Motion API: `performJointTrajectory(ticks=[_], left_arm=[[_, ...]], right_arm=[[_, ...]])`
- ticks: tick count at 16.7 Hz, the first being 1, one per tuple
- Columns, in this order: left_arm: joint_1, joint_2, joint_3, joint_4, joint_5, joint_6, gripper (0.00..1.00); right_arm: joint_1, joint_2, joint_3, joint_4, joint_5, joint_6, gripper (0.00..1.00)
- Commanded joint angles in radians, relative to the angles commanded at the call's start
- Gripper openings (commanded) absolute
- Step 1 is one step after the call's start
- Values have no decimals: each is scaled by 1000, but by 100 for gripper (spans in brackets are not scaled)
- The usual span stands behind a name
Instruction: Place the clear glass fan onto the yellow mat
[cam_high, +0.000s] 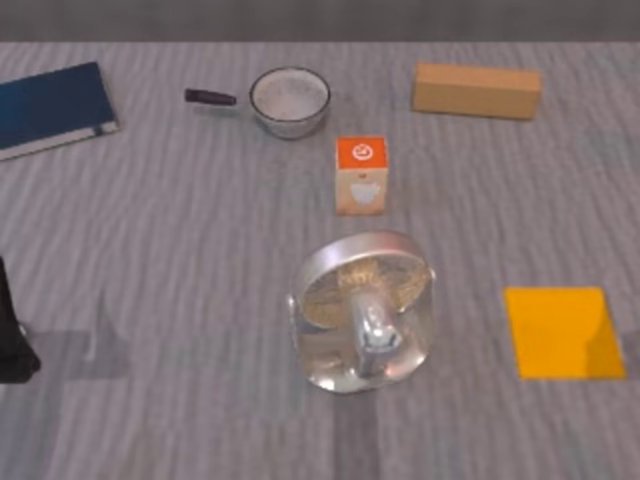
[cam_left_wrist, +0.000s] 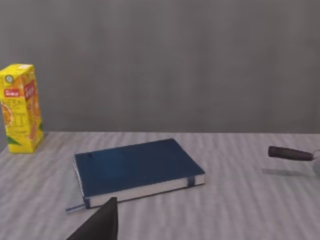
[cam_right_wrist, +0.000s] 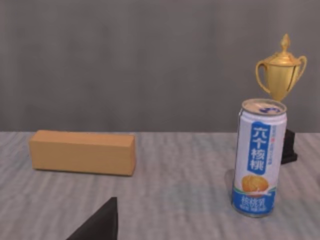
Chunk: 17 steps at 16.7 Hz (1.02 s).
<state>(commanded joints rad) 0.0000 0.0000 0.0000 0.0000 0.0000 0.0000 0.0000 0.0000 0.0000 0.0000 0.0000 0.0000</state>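
Observation:
The clear glass fan (cam_high: 362, 312) stands at the table's middle, round and silvery-rimmed, with tan blades and a shiny hub. The yellow mat (cam_high: 562, 331) lies flat to its right, bare, with a gap of table between them. My left gripper (cam_high: 14, 345) is parked at the left edge, far from the fan. In its wrist view only one dark finger (cam_left_wrist: 102, 226) shows, with nothing beside it, so it is open. My right arm is outside the top view. Its wrist view also shows a single dark finger (cam_right_wrist: 102, 225) over bare table, open and holding nothing.
An orange carton (cam_high: 361, 175) stands just behind the fan. Along the back sit a saucepan (cam_high: 288, 100), a tan block (cam_high: 476, 90) and a blue book (cam_high: 52, 108). A yellow juice carton (cam_left_wrist: 21, 107), a drink can (cam_right_wrist: 258, 157) and a gold trophy (cam_right_wrist: 281, 70) appear only in the wrist views.

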Motion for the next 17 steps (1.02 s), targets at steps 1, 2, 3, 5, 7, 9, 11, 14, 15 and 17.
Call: performJointTrajectory(ticks=[1, 2, 3, 5, 7, 9, 11, 14, 15, 17], left_arm=[[0, 0, 0, 0, 0, 0, 100], [0, 0, 0, 0, 0, 0, 100], [0, 0, 0, 0, 0, 0, 100], [0, 0, 0, 0, 0, 0, 100], [0, 0, 0, 0, 0, 0, 100], [0, 0, 0, 0, 0, 0, 100], [0, 0, 0, 0, 0, 0, 100], [0, 0, 0, 0, 0, 0, 100], [0, 0, 0, 0, 0, 0, 100], [0, 0, 0, 0, 0, 0, 100]], right_arm=[[0, 0, 0, 0, 0, 0, 100], [0, 0, 0, 0, 0, 0, 100], [5, 10, 9, -9, 0, -6, 100], [27, 61, 58, -59, -1, -38, 100], [64, 154, 146, -144, 0, -91, 100], [112, 288, 275, -255, 2, -161, 100], [168, 459, 444, -384, 4, -243, 100], [266, 767, 761, -590, 6, -380, 100], [301, 876, 878, -660, 6, -428, 100], [371, 1096, 1120, -799, 5, -525, 100]])
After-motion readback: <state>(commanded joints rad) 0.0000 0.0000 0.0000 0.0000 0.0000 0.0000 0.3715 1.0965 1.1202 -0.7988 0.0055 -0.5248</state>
